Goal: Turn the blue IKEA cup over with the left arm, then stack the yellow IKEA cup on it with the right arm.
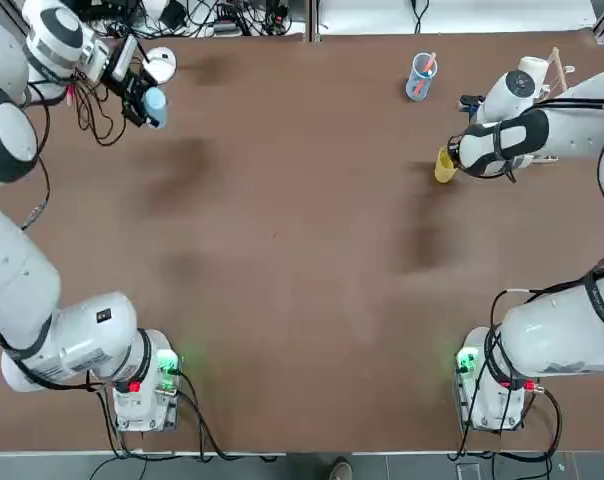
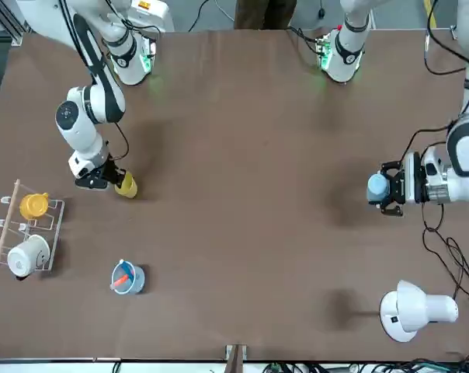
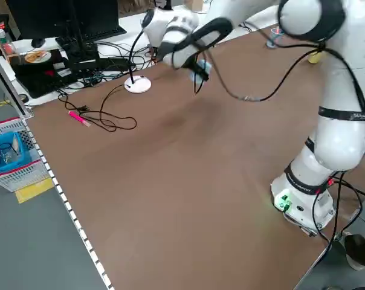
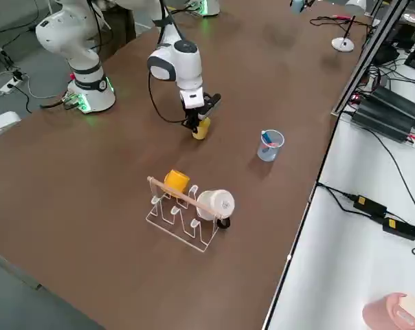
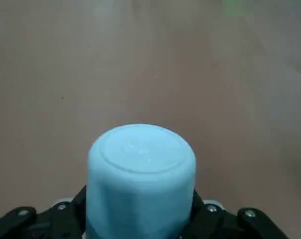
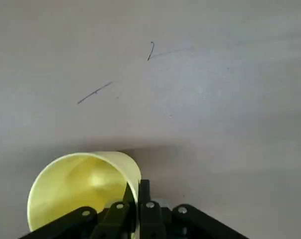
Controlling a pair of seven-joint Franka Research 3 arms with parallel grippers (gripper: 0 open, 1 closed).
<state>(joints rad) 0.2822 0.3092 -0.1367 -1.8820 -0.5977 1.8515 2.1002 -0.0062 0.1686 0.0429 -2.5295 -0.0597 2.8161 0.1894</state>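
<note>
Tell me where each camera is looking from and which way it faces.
Top: overhead, looking down on the table; both arms.
Front: across the table, facing the robot; both arms.
Left side: raised, looking diagonally down; an arm up close.
Right side: raised, diagonally down over the rack; both arms.
Left wrist: at its fingers around the blue cup.
Right wrist: at its fingers on the yellow cup.
Top and front share both cups.

Table (shared) from overhead, front

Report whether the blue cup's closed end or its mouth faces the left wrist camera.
Closed end: the left wrist view shows the blue cup's round, unbroken base, with no rim or opening visible.
</note>
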